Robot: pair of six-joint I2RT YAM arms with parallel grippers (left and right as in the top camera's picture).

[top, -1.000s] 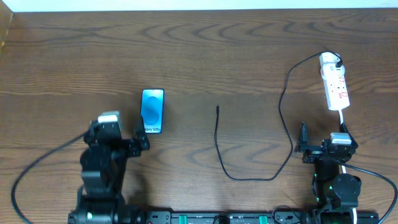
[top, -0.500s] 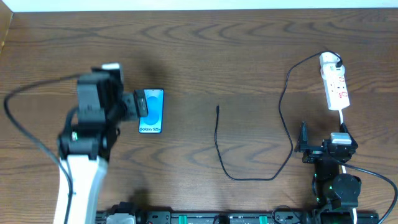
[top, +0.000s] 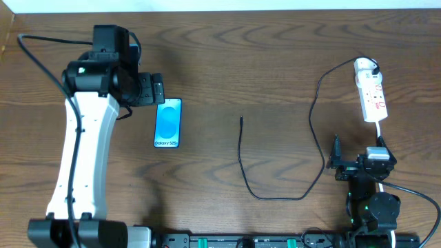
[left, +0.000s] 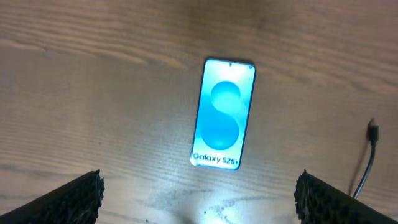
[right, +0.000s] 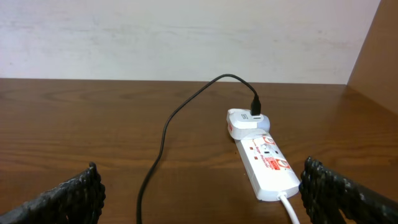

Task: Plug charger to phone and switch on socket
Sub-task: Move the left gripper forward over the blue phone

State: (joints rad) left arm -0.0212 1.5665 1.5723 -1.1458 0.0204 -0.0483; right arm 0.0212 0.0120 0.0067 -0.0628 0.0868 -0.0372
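Overhead and wrist views. The phone [top: 169, 123] is lying flat and face up in the left half of the table [top: 275, 55], about midway between the far and near edges, with its blue screen glowing. The left gripper [top: 157, 90] is hovering just beyond the phone's far end, its jaws standing wide apart and grasping nothing. In the left wrist view both fingertips [left: 78, 198] are framing the phone [left: 223, 114] without touching it.

The charger [top: 275, 196] is trailing from its free plug tip [top: 241, 119] at mid-table toward the near edge, then looping right and up to a white adapter [top: 364, 67] seated at the far end of the socket [top: 371, 96]. The socket is lying near the right edge, towards the far right corner. Its red switch marks are probably too small here to read as on or off.

The right gripper [top: 358, 162] is resting near the near right corner, released and empty, facing the socket [right: 264, 163].
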